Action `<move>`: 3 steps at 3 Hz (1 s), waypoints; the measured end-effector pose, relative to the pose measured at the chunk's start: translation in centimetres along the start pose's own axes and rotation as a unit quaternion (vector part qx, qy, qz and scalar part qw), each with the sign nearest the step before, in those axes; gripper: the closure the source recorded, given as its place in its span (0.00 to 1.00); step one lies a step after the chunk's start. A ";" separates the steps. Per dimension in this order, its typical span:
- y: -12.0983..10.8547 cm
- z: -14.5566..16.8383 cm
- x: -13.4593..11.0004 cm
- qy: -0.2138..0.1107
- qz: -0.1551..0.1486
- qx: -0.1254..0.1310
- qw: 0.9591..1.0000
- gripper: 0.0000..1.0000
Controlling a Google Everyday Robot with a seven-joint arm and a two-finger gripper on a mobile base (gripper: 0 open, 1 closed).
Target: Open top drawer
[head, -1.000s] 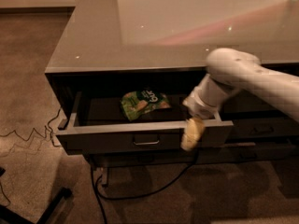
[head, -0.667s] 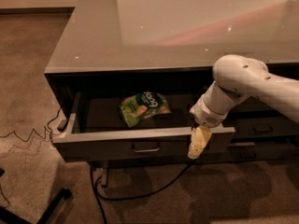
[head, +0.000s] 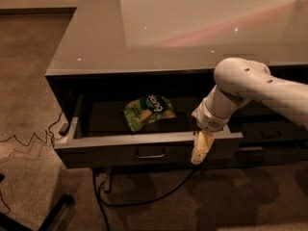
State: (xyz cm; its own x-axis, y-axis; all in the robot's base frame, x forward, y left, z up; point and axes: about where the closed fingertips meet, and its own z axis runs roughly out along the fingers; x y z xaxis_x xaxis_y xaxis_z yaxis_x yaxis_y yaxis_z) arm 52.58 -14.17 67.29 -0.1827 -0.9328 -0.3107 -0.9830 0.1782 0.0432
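Observation:
The top drawer [head: 110, 154] is a wide dark grey drawer under the grey counter, and it stands pulled out. Its small metal pull [head: 150, 154] sits at the centre of the flat front. A green snack bag [head: 147, 111] lies in the drawer's tray. My gripper [head: 198, 150] hangs down in front of the right part of the drawer front, right of the pull. The white arm [head: 250, 88] reaches in from the right, over the drawer's right end.
The glossy grey countertop [head: 192, 28] overhangs the drawer. Further drawer fronts [head: 269, 134] lie to the right behind the arm. A black cable [head: 144, 196] runs over the carpet below the drawer. Thin wires [head: 29, 138] lie at left. A dark leg [head: 48, 211] crosses the bottom left corner.
The gripper has barely moved and still hangs in front of the drawer's face. The drawer has come out a little further.

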 end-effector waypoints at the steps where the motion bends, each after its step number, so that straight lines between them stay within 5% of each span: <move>1: 0.9 1.6 -1.5 0.006 -0.062 -0.006 0.998 0.00; 2: 2.1 2.6 -2.4 0.022 -0.109 -0.008 0.994 0.00; 3: 3.0 2.4 -1.5 0.035 -0.111 0.004 0.993 0.19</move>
State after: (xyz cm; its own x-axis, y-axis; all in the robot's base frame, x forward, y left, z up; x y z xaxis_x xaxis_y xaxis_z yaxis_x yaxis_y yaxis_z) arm 49.93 -11.43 65.58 0.0374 -0.9689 -0.2446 -0.9991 -0.0317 -0.0274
